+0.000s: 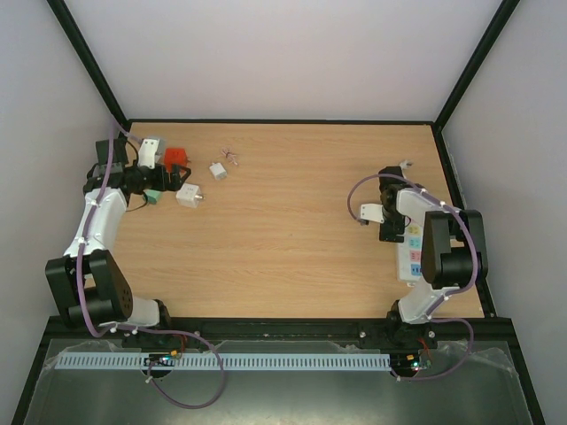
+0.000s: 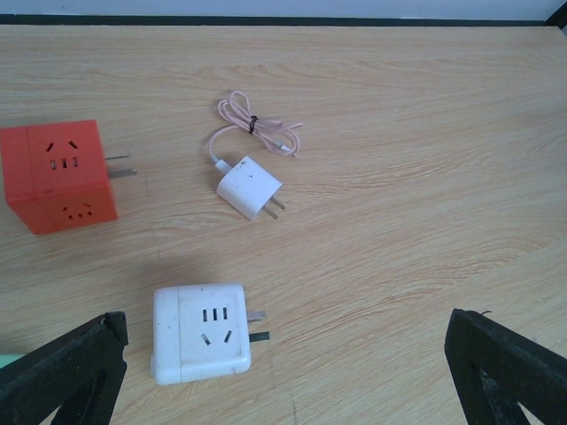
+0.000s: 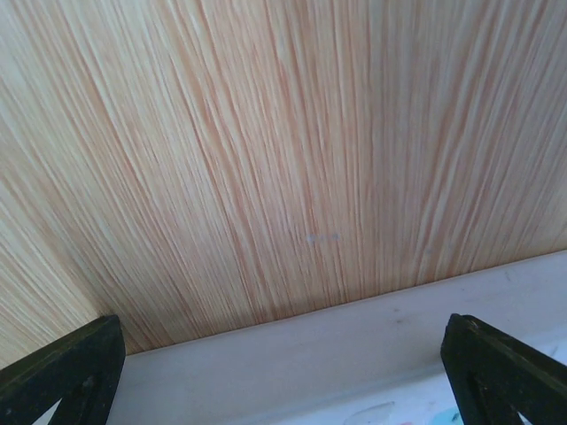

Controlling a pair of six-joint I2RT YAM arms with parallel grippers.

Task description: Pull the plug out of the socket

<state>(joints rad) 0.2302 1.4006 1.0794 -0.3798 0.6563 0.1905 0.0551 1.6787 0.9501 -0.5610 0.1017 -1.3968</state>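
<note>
Seen from above, the right arm (image 1: 447, 252) covers most of the socket (image 1: 409, 257). Only one long side with a few coloured squares shows, and whether the arm touches anything cannot be told. In the right wrist view the socket is a white band cut off by the bottom edge, its coloured marks mere slivers. A pale green sliver (image 2: 4, 359) at the left wrist view's left edge is too cropped to name. The pink cable (image 1: 232, 156) is small but can be made out from above.
</note>
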